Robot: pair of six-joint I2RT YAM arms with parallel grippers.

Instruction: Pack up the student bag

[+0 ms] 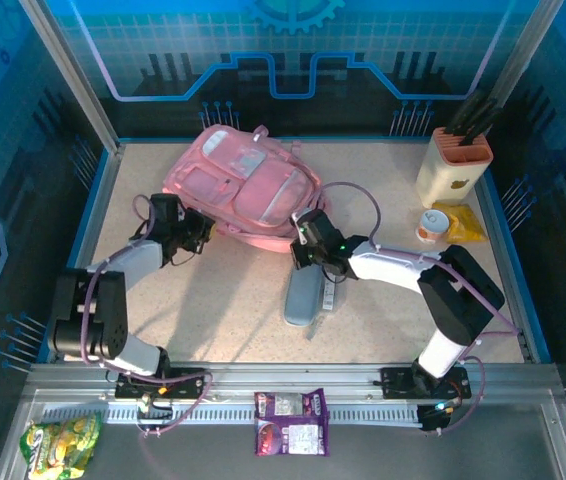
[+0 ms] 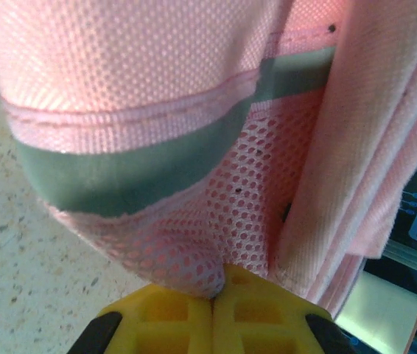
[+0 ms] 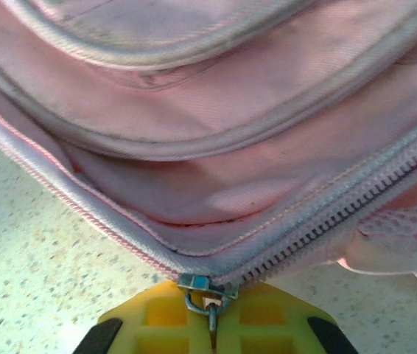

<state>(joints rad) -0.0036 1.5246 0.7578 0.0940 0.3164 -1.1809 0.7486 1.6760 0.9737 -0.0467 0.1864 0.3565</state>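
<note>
left gripper clamped shut on left pink mesh of large pink fabric backpack, probably anchoring it | right gripper pinched small metal zip pull, likely to unzip

Pink backpack, yellow fingers, speckled table

The large pink fabric backpack bears pale silvery-grey panels. Just above the yellow plastic fingers of the left gripper, its weave becomes open pink mesh crossed by a dull grey-green band. Above the yellow fingers of the right gripper runs a pale lilac-grey zip with a silvery-blue pull, grey piping higher up. Left of both jaws, the cream tabletop is flecked brown and grey.
</note>
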